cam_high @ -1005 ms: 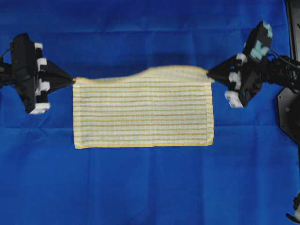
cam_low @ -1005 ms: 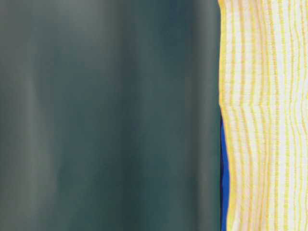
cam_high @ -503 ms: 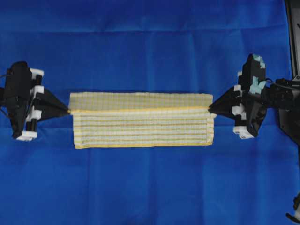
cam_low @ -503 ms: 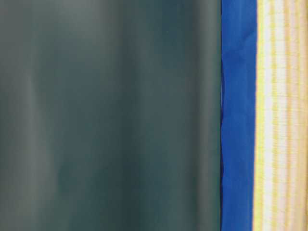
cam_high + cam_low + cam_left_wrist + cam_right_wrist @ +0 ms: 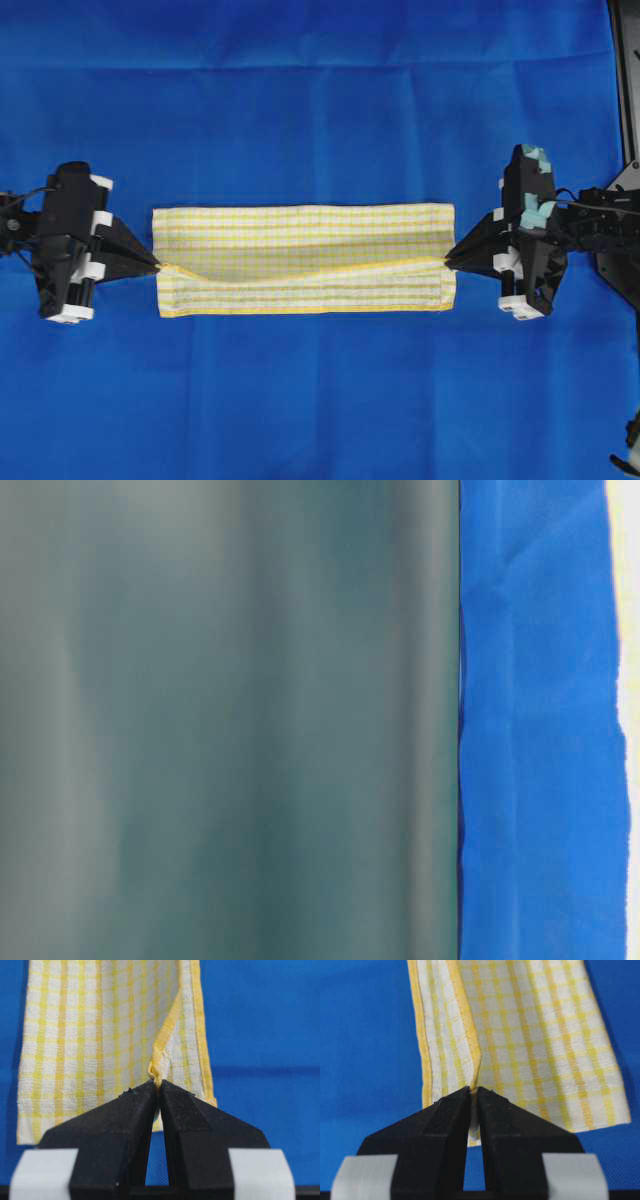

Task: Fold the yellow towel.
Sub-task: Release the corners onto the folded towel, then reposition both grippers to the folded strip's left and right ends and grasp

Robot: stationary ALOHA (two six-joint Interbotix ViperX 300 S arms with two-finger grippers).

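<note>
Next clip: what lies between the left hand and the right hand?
Only the yellow towel, stretched between the left hand and right hand, each shut on its raised hem; beneath it, blue cloth. The overhead view shows this.

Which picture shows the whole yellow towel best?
The overhead view: the whole yellow towel lies there, half folded, pinched between both grippers. Each wrist view shows only one end with its pinched hem. The table-level view catches just a pale sliver at its right edge.

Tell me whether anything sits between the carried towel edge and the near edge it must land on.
Nothing visible. Both the left gripper and right gripper pinch the yellow towel at its hem; only its own bare lower strip lies ahead.
</note>
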